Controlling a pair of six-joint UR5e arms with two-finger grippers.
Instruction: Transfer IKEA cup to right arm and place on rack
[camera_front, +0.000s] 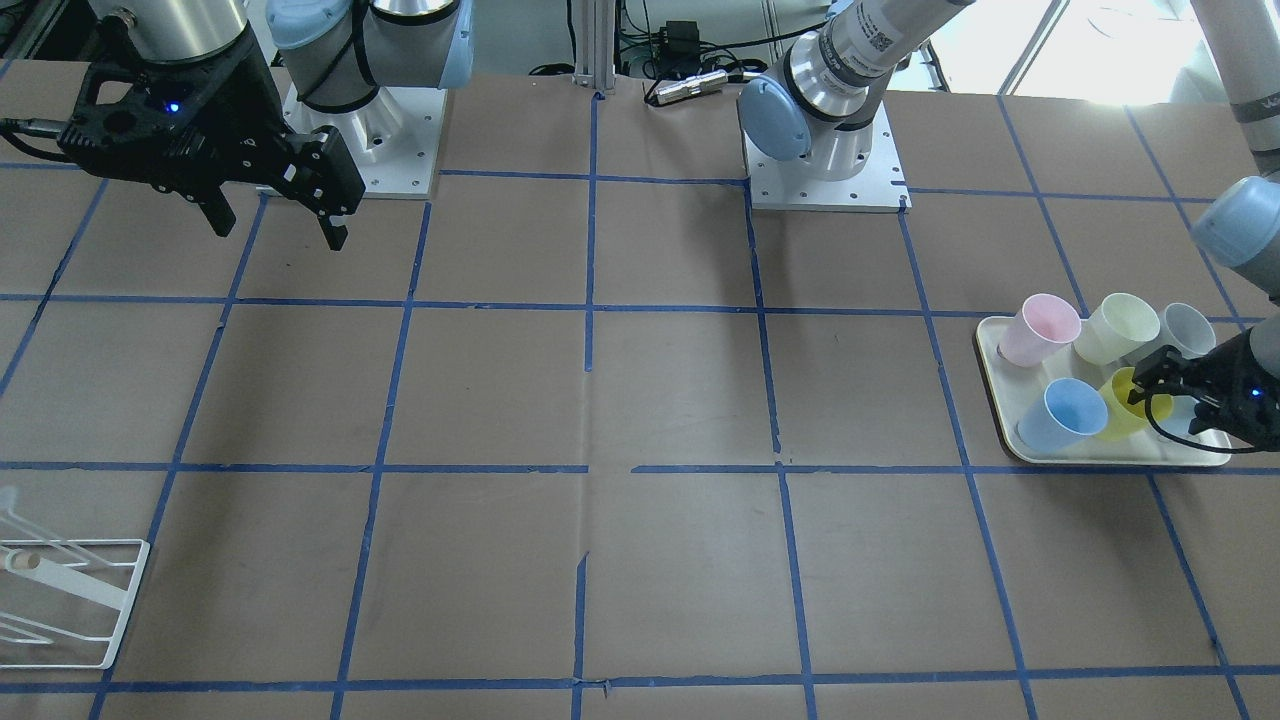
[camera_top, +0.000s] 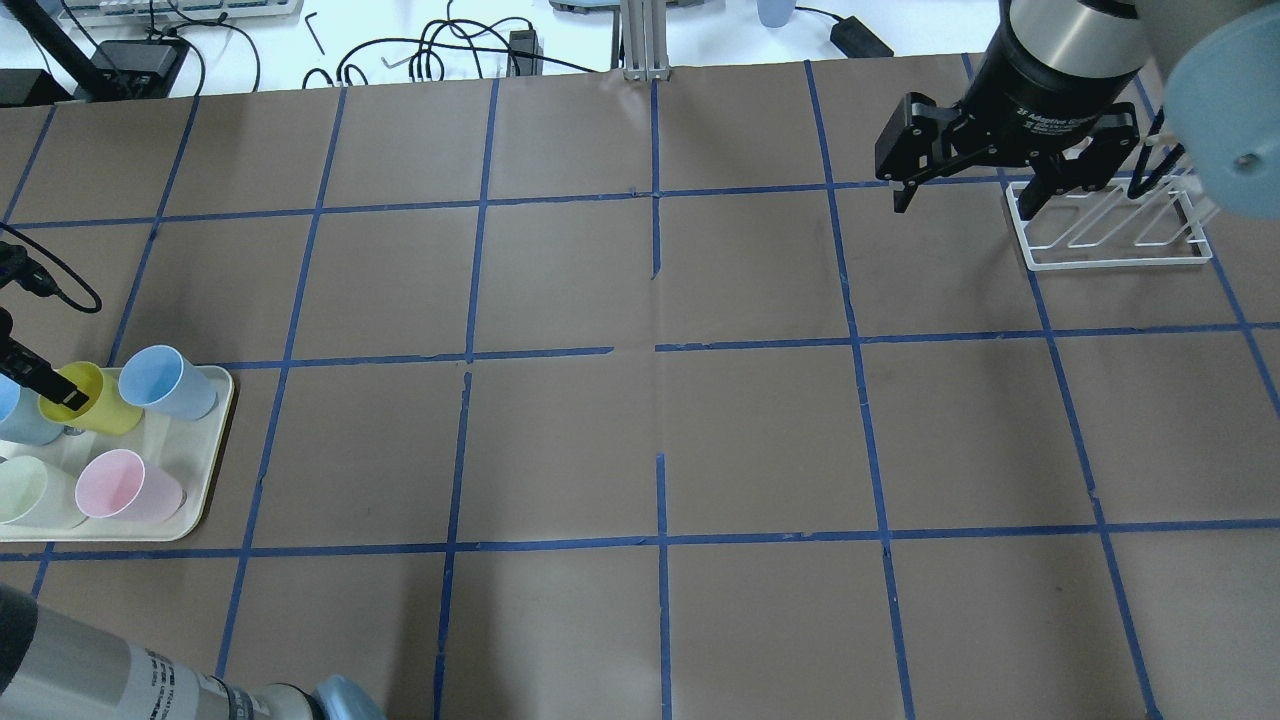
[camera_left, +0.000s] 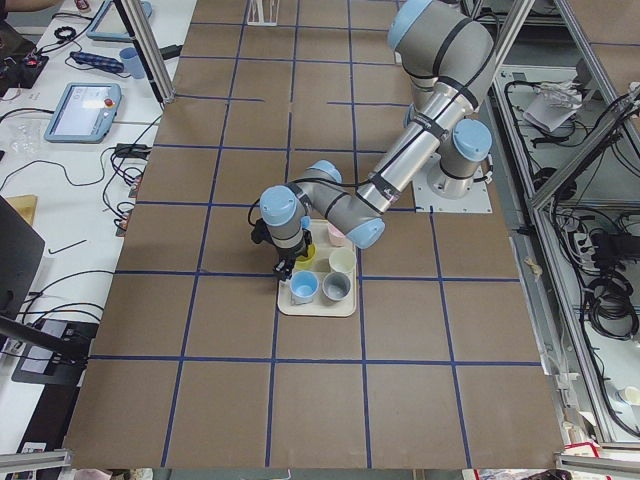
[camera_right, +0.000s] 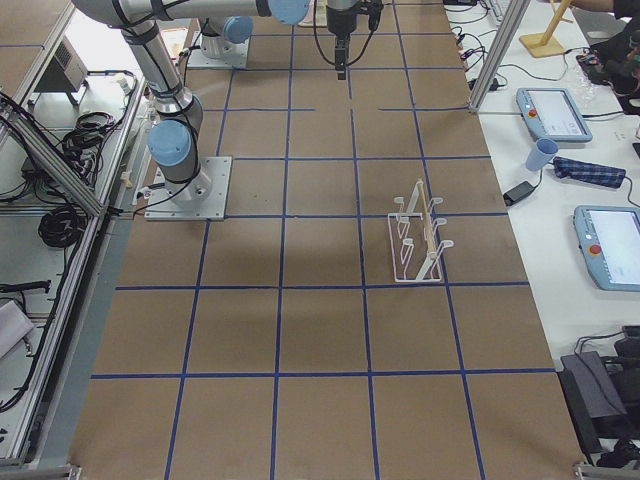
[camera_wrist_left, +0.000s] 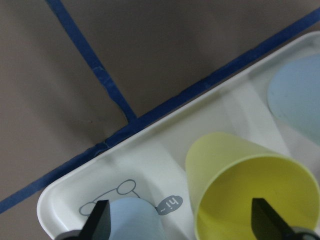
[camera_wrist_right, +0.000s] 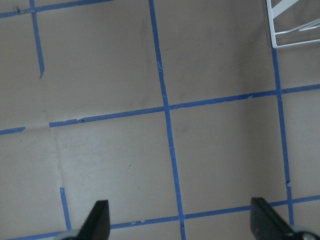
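Observation:
The yellow IKEA cup (camera_front: 1125, 412) (camera_top: 105, 408) (camera_wrist_left: 240, 175) stands mouth up on a white tray (camera_front: 1100, 458) (camera_top: 205, 480) at my left end of the table. My left gripper (camera_front: 1160, 388) (camera_top: 45, 385) (camera_wrist_left: 180, 222) is open at the cup's rim, with one finger (camera_wrist_left: 261, 216) over the cup's mouth and the other (camera_wrist_left: 100, 220) outside it. My right gripper (camera_front: 280, 225) (camera_top: 965, 185) (camera_wrist_right: 180, 222) is open and empty above the table, beside the white wire rack (camera_front: 60, 590) (camera_top: 1110, 235) (camera_right: 420, 240) (camera_wrist_right: 295, 25).
The tray also holds a pink cup (camera_front: 1040, 330) (camera_top: 125, 485), a pale cream cup (camera_front: 1115, 328) (camera_top: 25, 490), a grey cup (camera_front: 1185, 328) and two blue cups (camera_front: 1065, 415) (camera_top: 165, 380) (camera_top: 15, 415). Brown paper with blue tape lines covers the table.

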